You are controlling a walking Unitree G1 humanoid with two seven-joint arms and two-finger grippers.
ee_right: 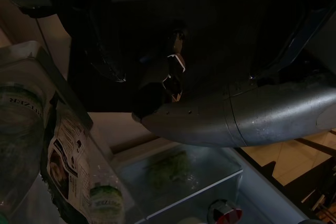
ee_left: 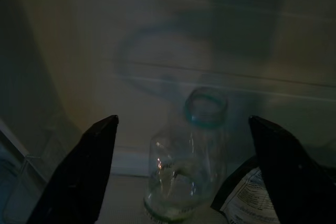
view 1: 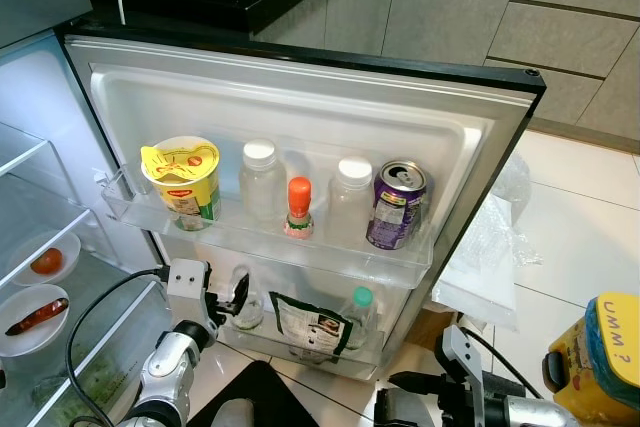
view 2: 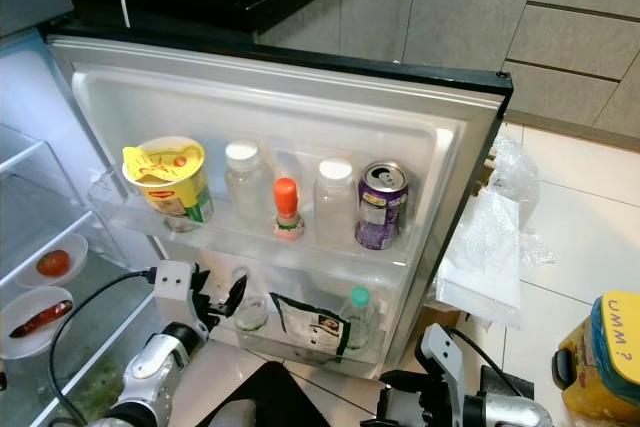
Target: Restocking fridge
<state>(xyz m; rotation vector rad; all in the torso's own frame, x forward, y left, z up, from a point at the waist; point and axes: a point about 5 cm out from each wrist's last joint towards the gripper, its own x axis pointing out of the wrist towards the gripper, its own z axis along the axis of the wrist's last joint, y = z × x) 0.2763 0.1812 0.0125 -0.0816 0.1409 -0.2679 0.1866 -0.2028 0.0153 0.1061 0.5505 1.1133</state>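
A small clear glass bottle (ee_left: 187, 156) with a greenish rim is stood in the lower bin of the open fridge door (view 1: 300, 117), at its left end, just beside a dark printed pouch (view 1: 312, 325) and a green-capped bottle (view 1: 360, 313) further right. The left gripper (view 1: 236, 299) is held at that bottle with its two black fingers spread wide to either side; nothing is grasped between them, and in the left wrist view no contact with the glass is seen.

The step in hand is judged to be work on the lower door bin, either a release of the glass bottle or a reach for it; which of the two cannot be told. A clean, straight motion would be called for next, so that the pouch is not nudged.

On the upper door shelf a noodle cup (view 1: 183, 182), two white-capped jars, a red-capped bottle (view 1: 298, 207) and a purple can (view 1: 397, 205) are lined up.

The right gripper (view 1: 415, 383) is held low at the near edge; whether its fingers are parted cannot be told. A yellow container (view 1: 605, 352) at the far right is cut off by the frame. The right wrist view is too dark for much to be made out.
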